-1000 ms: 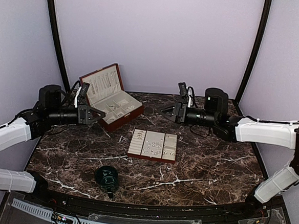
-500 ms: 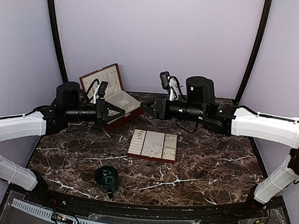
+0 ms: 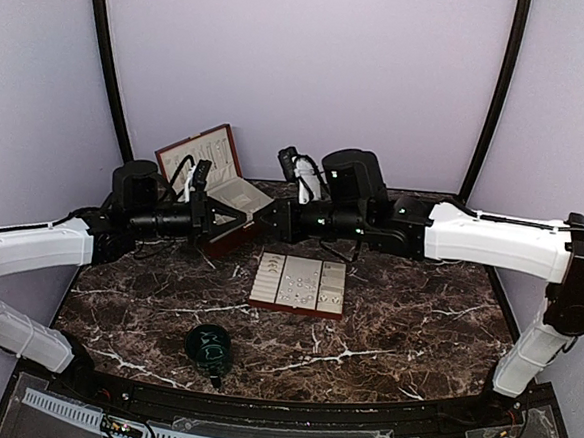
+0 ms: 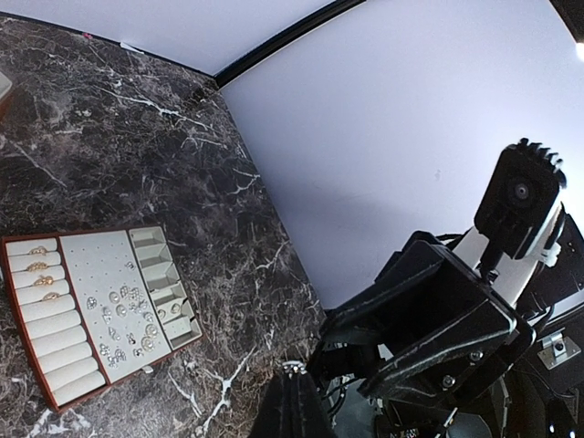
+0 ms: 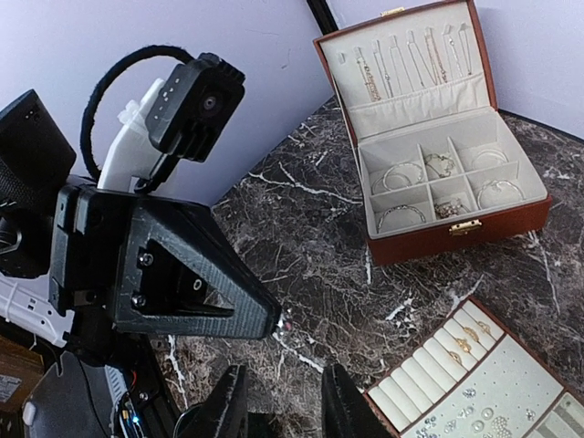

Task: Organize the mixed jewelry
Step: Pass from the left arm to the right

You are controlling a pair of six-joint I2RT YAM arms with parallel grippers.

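Over the marble table (image 3: 415,318), the left gripper (image 3: 246,222), its fingers pressed together, faces the right gripper (image 3: 264,218) nearly tip to tip, left of centre. The right's fingers stand slightly apart, nothing visible between them. The mixed jewelry (image 3: 299,280) lies on a cream tray (image 3: 296,308) at centre frame. An open jewelry box (image 3: 223,199) sits upper left.

Soft, even light fills the booth, brightest on the pale lilac back wall (image 3: 312,70). The dark brown, white-veined marble surface (image 3: 415,318) carries only faint, diffuse shadows. From above, the tiny silvery jewelry pieces (image 3: 298,278) are grainy pale specks; the wrist views show them crisper.
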